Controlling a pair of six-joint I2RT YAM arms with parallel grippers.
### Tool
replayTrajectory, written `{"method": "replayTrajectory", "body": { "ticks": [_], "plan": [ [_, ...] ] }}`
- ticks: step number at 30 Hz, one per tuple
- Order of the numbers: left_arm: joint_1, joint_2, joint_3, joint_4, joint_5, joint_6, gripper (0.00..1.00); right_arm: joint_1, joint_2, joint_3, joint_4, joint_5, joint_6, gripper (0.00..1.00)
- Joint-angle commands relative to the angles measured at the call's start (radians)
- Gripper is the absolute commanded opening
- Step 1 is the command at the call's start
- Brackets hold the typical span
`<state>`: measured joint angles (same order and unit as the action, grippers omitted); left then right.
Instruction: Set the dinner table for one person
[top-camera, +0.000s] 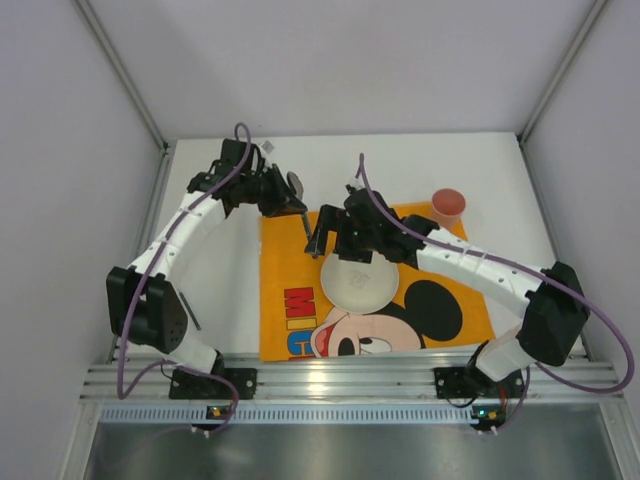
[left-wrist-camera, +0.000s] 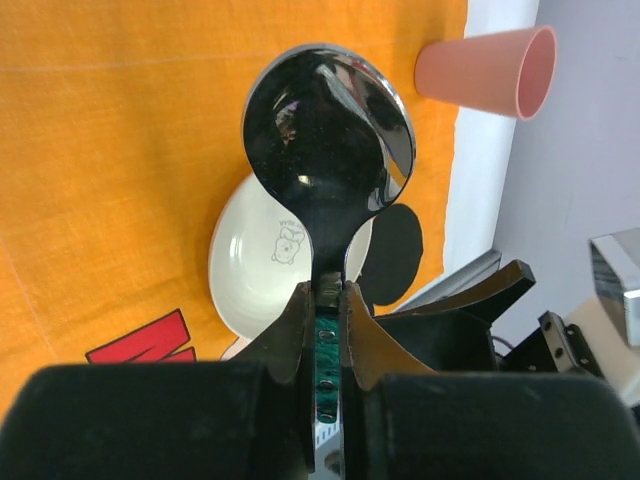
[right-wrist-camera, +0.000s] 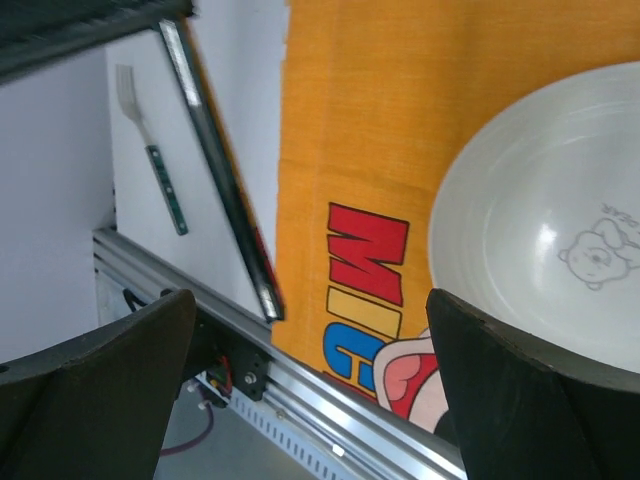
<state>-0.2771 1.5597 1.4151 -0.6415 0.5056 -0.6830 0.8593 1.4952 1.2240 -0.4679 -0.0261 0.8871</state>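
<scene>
- Left claw (left-wrist-camera: 328, 296): jaws nearly shut, clamped on the handle of a spoon (left-wrist-camera: 328, 150). The handle passes between the fingers, and a green part of it shows in the gap.
- Spoon: the bowl points away from the claw and is shiny. It is held in the air over the far left part of the cloth (top-camera: 290, 262).
- Right claw (right-wrist-camera: 310, 300): jaws spread wide, nothing between them. It hangs over the cloth just beside the far rim of the plate (top-camera: 357, 282). I cannot tell whether a finger touches the rim.
- Table (top-camera: 420, 165): a large white top that fills the floor of the cell, with metal rails at its edges. The arms are bolted at its near edge.
- Cloth: orange with a Mickey Mouse print, lying flat on the middle of the table and reaching the near rail.
- Plate: white with a small bear drawing inside, sitting on the cloth near its centre and partly over Mickey's head.
- Cup (top-camera: 448, 203): pink, upright, at the far right corner of the cloth.
- Fork (right-wrist-camera: 150, 150): green handle, lying flat on bare table left of the cloth, well apart from the plate.
- A thin metal bar slants across the right wrist view between fork and cloth. I cannot tell what it is.
</scene>
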Motion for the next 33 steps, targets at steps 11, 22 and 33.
{"method": "replayTrajectory", "body": {
  "ticks": [11, 22, 33],
  "plan": [
    [-0.066, -0.113, 0.002, 0.032, -0.048, -0.099, 0.00, 0.041, 0.073, 0.083, 0.137, -0.031, -0.063, 0.58],
    [-0.126, -0.273, -0.038, -0.219, -0.441, -0.066, 0.71, -0.108, -0.294, -0.182, 0.072, -0.041, -0.056, 0.00],
    [-0.103, -0.411, -0.090, -0.483, -0.725, -0.016, 0.91, -0.440, -0.518, -0.415, -0.370, -0.080, -0.246, 0.00]
  ]
}}
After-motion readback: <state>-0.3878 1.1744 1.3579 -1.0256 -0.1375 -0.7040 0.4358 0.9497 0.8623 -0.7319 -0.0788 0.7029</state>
